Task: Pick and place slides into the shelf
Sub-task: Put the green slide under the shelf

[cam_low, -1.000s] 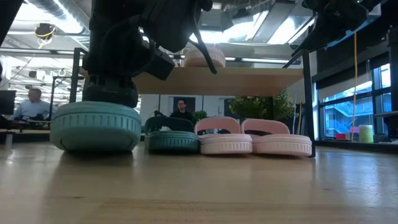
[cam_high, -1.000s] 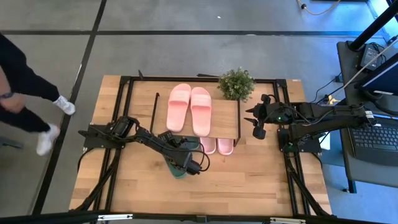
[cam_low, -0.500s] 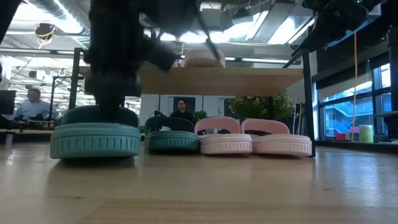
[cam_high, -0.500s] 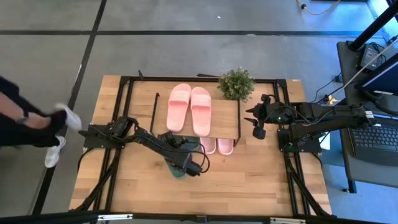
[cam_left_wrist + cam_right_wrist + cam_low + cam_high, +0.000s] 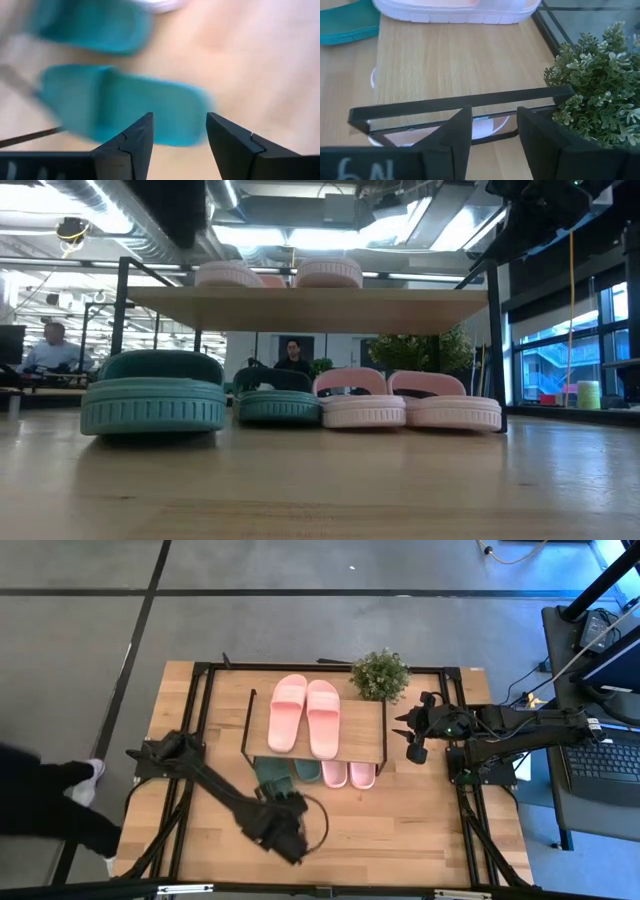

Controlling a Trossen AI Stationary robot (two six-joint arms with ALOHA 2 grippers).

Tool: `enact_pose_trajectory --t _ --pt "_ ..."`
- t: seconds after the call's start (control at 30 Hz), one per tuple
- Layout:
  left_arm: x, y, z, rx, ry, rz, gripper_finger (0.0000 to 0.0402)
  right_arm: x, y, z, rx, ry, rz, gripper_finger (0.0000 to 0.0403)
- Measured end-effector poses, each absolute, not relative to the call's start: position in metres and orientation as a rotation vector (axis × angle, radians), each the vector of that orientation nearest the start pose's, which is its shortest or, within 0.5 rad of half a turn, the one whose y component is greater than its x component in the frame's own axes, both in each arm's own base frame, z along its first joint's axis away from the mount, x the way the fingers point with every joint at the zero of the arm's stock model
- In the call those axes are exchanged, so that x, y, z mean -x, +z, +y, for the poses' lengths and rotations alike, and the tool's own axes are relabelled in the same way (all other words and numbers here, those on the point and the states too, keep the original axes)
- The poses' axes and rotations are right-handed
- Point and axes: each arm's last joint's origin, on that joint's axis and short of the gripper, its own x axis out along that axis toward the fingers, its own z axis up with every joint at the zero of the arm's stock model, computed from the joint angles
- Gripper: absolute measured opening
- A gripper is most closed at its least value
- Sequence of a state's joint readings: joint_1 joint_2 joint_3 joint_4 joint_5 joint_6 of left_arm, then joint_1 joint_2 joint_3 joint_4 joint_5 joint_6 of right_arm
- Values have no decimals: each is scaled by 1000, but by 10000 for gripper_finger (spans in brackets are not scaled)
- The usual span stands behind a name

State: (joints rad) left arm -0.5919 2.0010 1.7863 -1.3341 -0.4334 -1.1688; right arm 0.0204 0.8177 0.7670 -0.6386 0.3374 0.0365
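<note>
Two light pink slides point(image 5: 305, 716) lie on the shelf's top board point(image 5: 360, 735). Under the board a dark green slide point(image 5: 277, 398) and two pink slides point(image 5: 405, 402) stand in a row on the table. Left of that row, a second dark green slide point(image 5: 152, 392) rests flat on its sole. My left gripper point(image 5: 177, 131) is open above this slide and touches nothing; in the high view it point(image 5: 280, 827) hangs nearer the table's front edge. My right gripper point(image 5: 413, 745) waits open by the shelf's right end.
A potted plant point(image 5: 380, 673) stands at the shelf's far right corner, close to my right gripper. Bare wood lies between the shelf and the table's near edge point(image 5: 400, 840). A person point(image 5: 40, 805) moves on the floor left of the table. A laptop point(image 5: 610, 765) sits off to the right.
My left gripper has opened and let go of the dark green slide, then risen and drawn back toward the table's near edge. The slide now rests flat on the table beside the other green slide. The person on the left has walked on.
</note>
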Motion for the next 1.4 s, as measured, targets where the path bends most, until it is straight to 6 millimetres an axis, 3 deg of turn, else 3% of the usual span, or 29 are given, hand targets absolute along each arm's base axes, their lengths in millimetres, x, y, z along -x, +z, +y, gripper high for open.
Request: enact_pose_trajectory --t 0.2,0.37,0.57,0.67,0.83,1.4 --pt "-333 257 -243 309 396 1012 173 -160 282 -6 81 -320 688 157" --pt "-341 229 -250 267 426 1041 173 -159 282 -6 80 -320 694 157" --pt "-358 193 -246 259 465 1114 173 -159 281 -6 80 -321 702 157" --pt "-364 184 -241 278 472 1154 173 -159 281 -6 80 -321 702 157" --pt "-366 180 -234 288 484 1202 173 -159 281 -6 79 -320 702 157" --pt "-342 166 -220 209 637 1393 173 -159 281 -6 78 -321 697 157"
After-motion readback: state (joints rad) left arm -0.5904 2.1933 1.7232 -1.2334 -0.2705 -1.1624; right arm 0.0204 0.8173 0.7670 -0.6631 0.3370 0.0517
